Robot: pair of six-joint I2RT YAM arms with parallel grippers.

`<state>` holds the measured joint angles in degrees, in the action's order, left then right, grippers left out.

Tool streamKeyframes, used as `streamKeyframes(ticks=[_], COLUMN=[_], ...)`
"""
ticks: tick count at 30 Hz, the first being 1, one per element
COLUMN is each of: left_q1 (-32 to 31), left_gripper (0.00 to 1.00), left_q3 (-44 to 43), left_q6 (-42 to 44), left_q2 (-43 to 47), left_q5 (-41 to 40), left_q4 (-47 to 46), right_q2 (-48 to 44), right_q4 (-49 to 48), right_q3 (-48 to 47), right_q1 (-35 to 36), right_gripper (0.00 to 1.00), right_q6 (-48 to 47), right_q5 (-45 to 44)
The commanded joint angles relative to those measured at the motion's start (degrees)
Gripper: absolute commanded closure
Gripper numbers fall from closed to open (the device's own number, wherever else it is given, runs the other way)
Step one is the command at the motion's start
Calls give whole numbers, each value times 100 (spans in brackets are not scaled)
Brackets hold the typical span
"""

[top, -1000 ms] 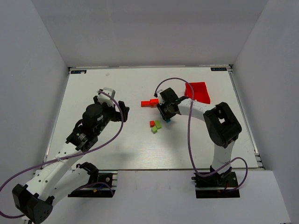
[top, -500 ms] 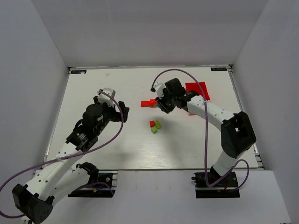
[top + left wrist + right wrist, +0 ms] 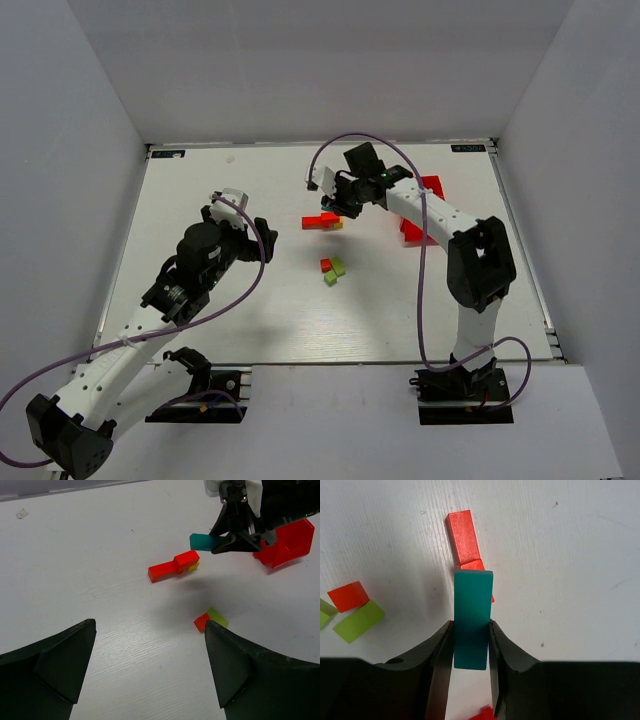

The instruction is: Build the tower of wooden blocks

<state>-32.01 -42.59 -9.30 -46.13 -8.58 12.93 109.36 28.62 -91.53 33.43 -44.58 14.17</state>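
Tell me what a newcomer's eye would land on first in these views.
The right gripper stands out first: it is shut on a teal bar, held in the air above the low red stack near the far middle of the table. Nearer the arms lie a loose red block and lime green blocks. The left gripper hangs open and empty on the left.

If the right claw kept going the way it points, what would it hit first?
Likely the red cube at the red bar's end: the teal bar in the right claw hangs right over it, though depth is unclear.
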Motion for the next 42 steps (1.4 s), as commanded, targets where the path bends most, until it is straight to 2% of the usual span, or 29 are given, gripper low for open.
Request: streamKeyframes(ticks=[1, 6, 8, 11, 13, 18, 25, 42], left_q1=[19, 19, 72, 72, 72, 72, 72, 72], left_gripper=[1, 1, 1, 1, 1, 1, 1, 1], left_q3=[-21, -21, -21, -21, -21, -21, -21, -21], left_q6=[51, 51, 51, 51, 103, 104, 104, 104], left_q2=[87, 87, 87, 87, 87, 87, 87, 87], left_q5=[67, 67, 67, 67, 67, 67, 67, 67], left_q4=[17, -36, -36, -36, -36, -36, -36, -36], right_q2=[199, 507, 805, 1306, 1605, 1764, 2037, 2256], right_q4=[546, 1169, 1443, 2461, 2797, 2929, 3167, 2702], right_q3=[-558, -954, -1498, -2586, -2895, -2985, -3302, -3258], right_q1=[-65, -144, -187, -205, -223, -240, -240, -258], right_gripper=[100, 100, 100, 100, 100, 100, 100, 100], right_q6=[-1234, -2185, -2483, -2800, -2907, -3258, -3206, -2706], right_q5=[576, 850, 1113, 1254, 1281, 1342, 1246, 1105])
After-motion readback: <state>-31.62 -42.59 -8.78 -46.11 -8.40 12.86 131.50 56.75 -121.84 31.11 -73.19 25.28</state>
